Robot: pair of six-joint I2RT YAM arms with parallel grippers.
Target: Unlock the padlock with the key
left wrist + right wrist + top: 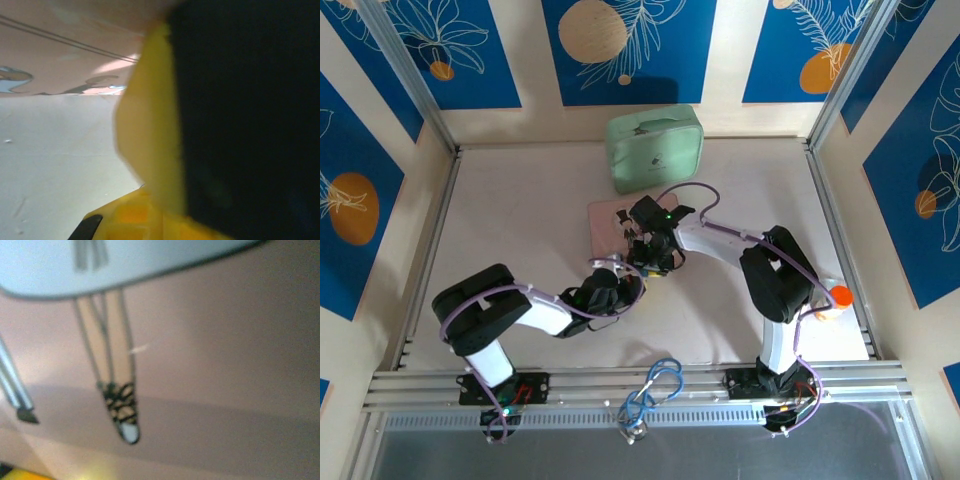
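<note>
Mid-frame in the top view, the left gripper [628,280] sits fully closed by the pink case [605,220], its hold unclear; the right gripper [655,258]'s spread and the padlock's place cannot be told.

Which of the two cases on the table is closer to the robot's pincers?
The pink case, the flat one lying mid-table; the mint-green case is bulkier and sits farther back, beyond it.

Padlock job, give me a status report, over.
Left hand shut, right hand unclear. Both close together at pink case; padlock too small to tell. Mint case behind, apart from both.
</note>
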